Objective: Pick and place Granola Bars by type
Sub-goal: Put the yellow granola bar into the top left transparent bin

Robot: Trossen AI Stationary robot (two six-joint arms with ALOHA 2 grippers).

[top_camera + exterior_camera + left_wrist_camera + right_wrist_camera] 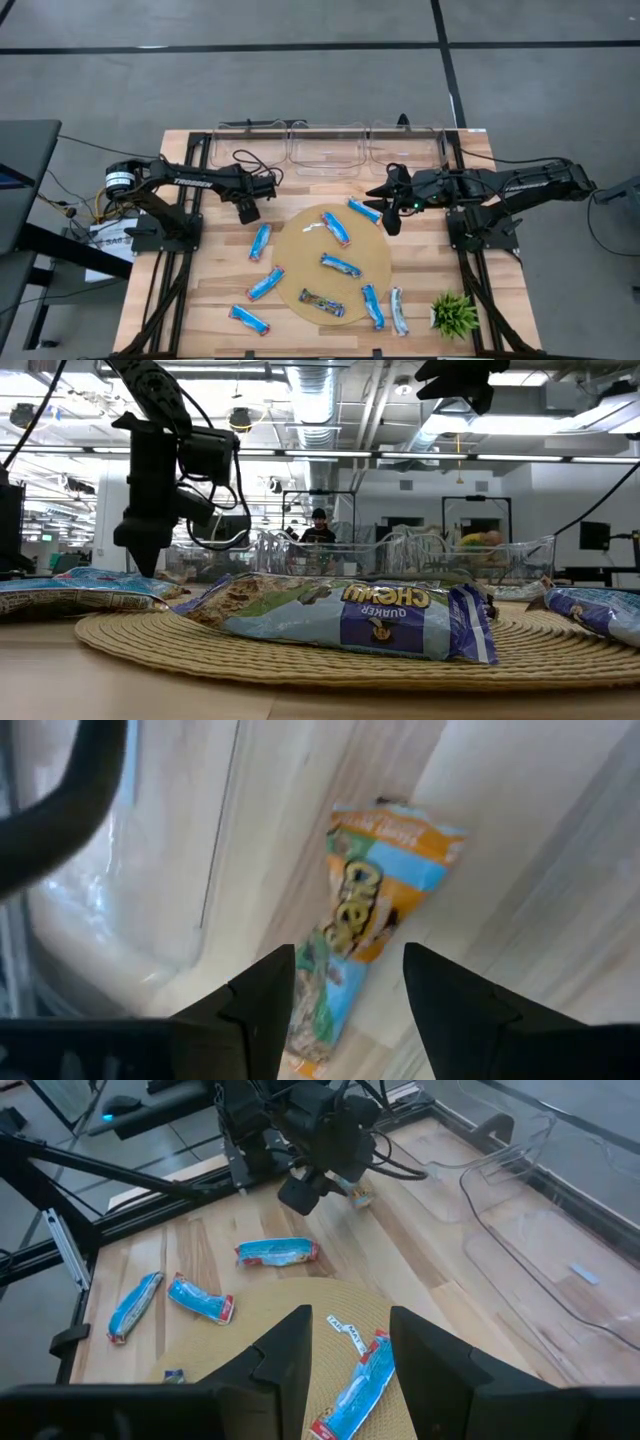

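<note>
Several wrapped granola bars lie flat on a round woven mat (300, 262) and on the wood around it. Most are blue (260, 241), one is dark and multicoloured (322, 302), one is silvery (399, 311). An orange-and-blue bar (380, 900) lies on the wood beside a clear bin; it also shows in the right wrist view (358, 1197). My left gripper (350, 955) is open above this bar, its fingers pointing down on either side. My right gripper (350, 1320) is open, hovering over the mat's far right part above a blue bar (355, 1385).
Three clear plastic bins (325, 148) stand in a row along the table's far edge. A small green plant (455, 313) sits at the near right corner. Cables (250, 160) trail by the left bin. In the low view a Quaker Chewy bar (340, 615) lies close on the mat.
</note>
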